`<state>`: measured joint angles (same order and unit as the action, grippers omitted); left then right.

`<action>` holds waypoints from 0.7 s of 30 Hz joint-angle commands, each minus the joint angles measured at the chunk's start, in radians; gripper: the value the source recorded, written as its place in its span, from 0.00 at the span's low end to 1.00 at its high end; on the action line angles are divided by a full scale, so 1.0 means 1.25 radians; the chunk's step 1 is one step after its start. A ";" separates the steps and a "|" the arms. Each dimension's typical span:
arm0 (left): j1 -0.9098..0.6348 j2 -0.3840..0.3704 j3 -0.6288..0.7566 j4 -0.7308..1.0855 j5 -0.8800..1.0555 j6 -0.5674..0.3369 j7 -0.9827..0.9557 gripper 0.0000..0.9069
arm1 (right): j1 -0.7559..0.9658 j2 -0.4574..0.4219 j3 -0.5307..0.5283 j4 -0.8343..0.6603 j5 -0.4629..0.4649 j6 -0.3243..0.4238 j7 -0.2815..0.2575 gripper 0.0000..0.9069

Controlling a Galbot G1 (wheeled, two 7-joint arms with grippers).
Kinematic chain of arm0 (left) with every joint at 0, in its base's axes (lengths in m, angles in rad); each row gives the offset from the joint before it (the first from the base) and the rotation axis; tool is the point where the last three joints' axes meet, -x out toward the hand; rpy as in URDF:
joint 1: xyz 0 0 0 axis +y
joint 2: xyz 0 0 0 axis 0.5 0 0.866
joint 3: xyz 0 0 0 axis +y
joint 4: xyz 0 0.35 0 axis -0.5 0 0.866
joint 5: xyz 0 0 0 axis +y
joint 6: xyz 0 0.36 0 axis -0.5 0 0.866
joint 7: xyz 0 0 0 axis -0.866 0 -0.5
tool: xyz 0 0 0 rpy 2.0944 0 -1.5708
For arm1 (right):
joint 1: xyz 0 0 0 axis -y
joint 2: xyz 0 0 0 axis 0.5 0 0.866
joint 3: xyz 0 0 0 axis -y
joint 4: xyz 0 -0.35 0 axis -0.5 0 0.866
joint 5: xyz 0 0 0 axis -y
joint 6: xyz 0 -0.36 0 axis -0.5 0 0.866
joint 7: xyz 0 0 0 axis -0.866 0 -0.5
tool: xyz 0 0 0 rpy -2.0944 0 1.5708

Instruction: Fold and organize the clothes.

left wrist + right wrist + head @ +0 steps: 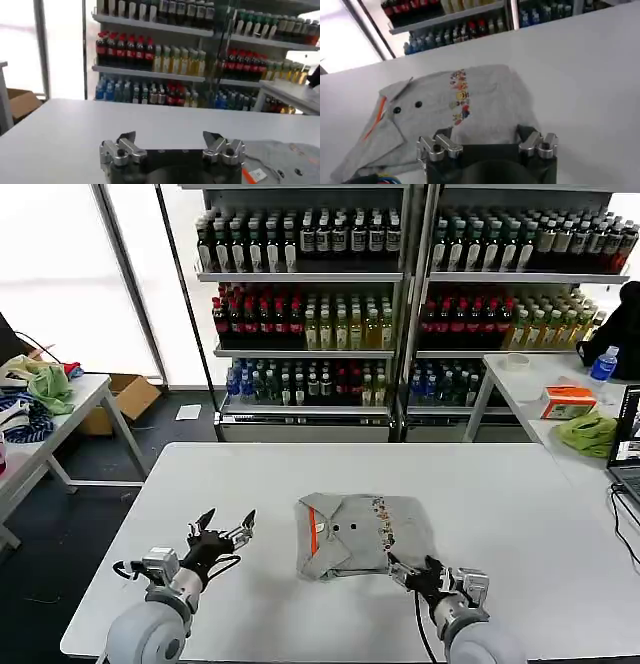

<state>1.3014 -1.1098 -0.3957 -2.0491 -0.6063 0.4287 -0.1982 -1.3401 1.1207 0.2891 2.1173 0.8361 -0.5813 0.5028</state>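
One shirt (362, 534) to deal with here: light grey, collar and buttons, orange stripe by the placket, little multicoloured print across the chest. It's already folded into a compact block near the middle of the white table (500, 484), a bit toward the robot's edge.

Taking the shirt as the landmark: the right gripper (417, 573) is at its near right corner, fingers spread fairly wide with the hem just in front of them, not holding anything as far as I can see. In the right wrist view the cloth edge sits right at the fingertips (524, 132). The left gripper (222, 529) hangs beside the shirt's left side, apart from it, fingers also wide and empty.

My guess is the step is a last tidy-up or another fold of the near edge. To do it well:
- slide the lower finger under the whole stack of layers, not just the top one, or the fold will peel open
- bring the left in to pin the collar side so the block doesn't skate on the smooth table
- lift low and slow
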 commanded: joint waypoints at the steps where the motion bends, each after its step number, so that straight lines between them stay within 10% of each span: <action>1: 0.011 -0.003 -0.025 -0.021 0.001 -0.013 -0.004 1.00 | 0.010 -0.007 0.089 0.121 0.003 0.002 -0.011 1.00; 9: 0.017 -0.064 -0.078 -0.079 0.008 -0.062 -0.002 1.00 | 0.026 -0.039 0.273 0.123 -0.394 0.065 -0.092 1.00; 21: 0.039 -0.030 -0.139 -0.041 0.121 -0.101 0.064 1.00 | -0.029 -0.023 0.316 0.033 -0.416 0.087 -0.080 1.00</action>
<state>1.3313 -1.1583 -0.5011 -2.1126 -0.5479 0.3433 -0.1693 -1.3453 1.0808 0.5913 2.1976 0.4708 -0.5065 0.4168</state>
